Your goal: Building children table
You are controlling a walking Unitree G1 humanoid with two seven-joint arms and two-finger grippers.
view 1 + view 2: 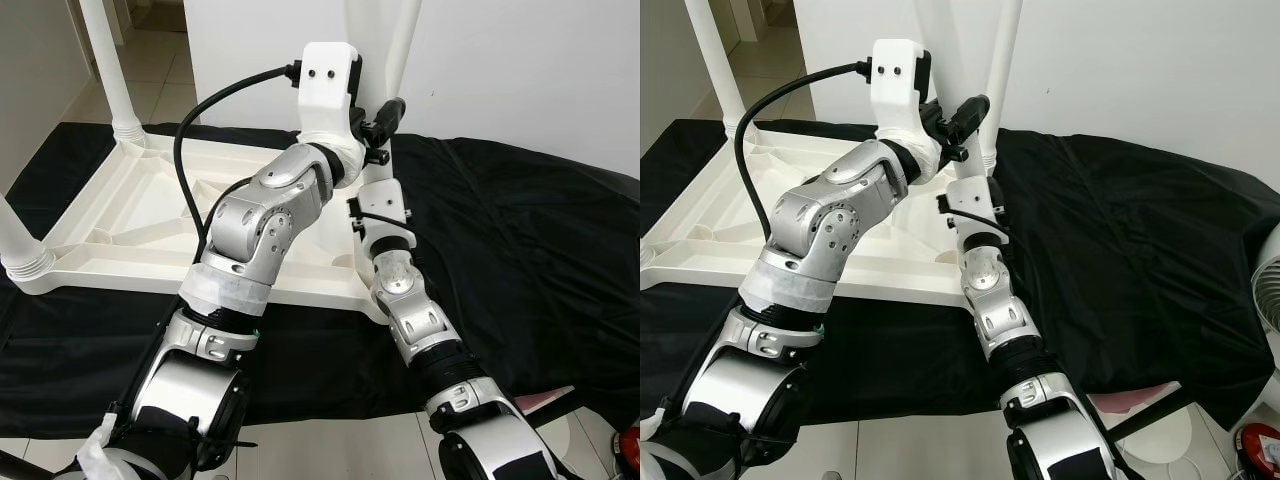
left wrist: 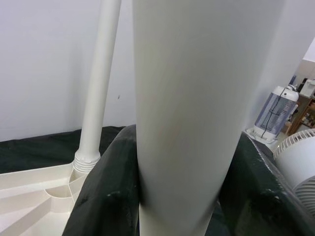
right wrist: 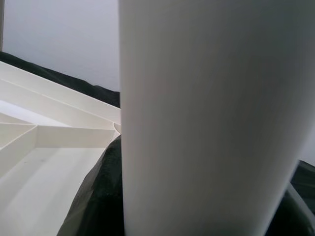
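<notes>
White wall rose behind a black cloth [image 1: 520, 240] spread over a table, and on that cloth lay the white children's tabletop [image 1: 150, 215] upside down, its ribbed underside facing up. Four white legs could be counted standing upright from its corners: one at the far left [image 1: 112, 70], one at the near left [image 1: 18, 235], one at the far right [image 1: 402, 45], and a fourth at the near right corner [image 1: 940, 50], which both arms had reached.

That fourth leg stood between the fingers of both grippers. The left gripper [image 1: 965, 118] met it higher up, its white wrist housing and black cable raised above the tabletop; in the left wrist view the leg [image 2: 197, 108] ran straight up between the two dark fingers [image 2: 106, 196], which lay close against either side of it, closed around it. The right gripper [image 3: 197, 216] sat lower, near the corner socket, and in its wrist view the same leg [image 3: 211, 113] stood close before the camera with one dark finger [image 3: 101, 196] pressed to its side and the other just seen at the opposite edge, so it too clasped the leg.

Further out, a white fan [image 2: 300, 157] stood on the tiled floor to the robot's right, beyond the cloth, and a small red object [image 1: 1262, 445] lay near the bottom right corner.
</notes>
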